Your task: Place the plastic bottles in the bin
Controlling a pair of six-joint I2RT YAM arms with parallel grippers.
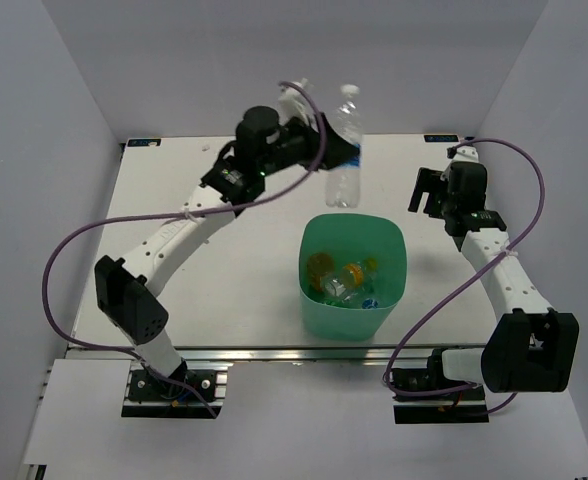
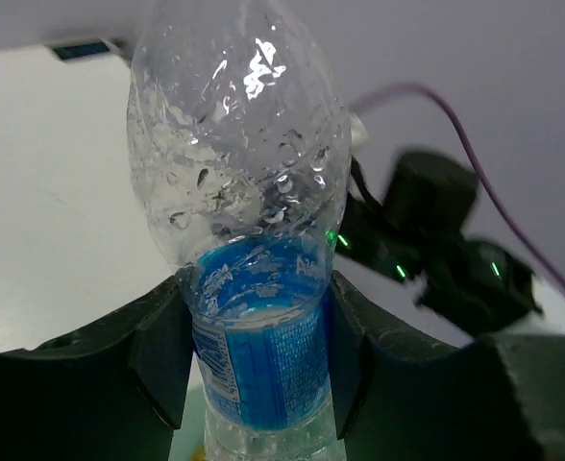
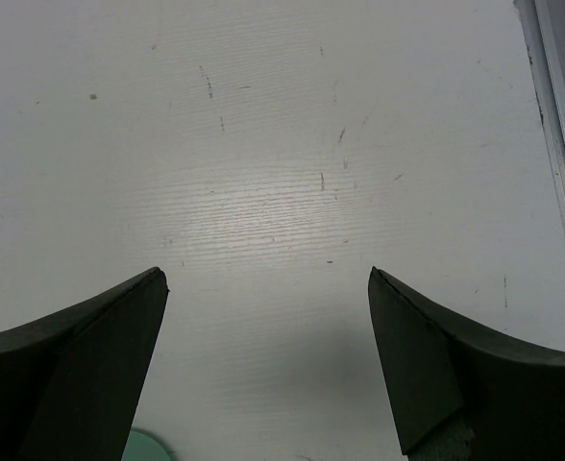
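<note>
Left gripper [image 2: 257, 370] is clamped on the blue label of a clear bottle [image 1: 347, 120], held upright in the air just past the far rim of the mint bin [image 1: 310, 250]. A few other bottles [image 1: 350, 281] lie inside it. Right gripper [image 3: 268, 355] hangs spread open over the bench [image 1: 224, 290], right of the bin.

bottle [image 2: 239, 192] ends cropped top and bottom, right arm [image 2: 446, 250] blurred behind

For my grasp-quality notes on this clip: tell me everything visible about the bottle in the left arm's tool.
The clear plastic bottle has a pale cap, a blue label band at mid-height and droplets on its walls. It hangs upright, apparently off the table, just beyond the far rim of the bin, pinched at the label by the left tool. Nothing else touches it.
</note>
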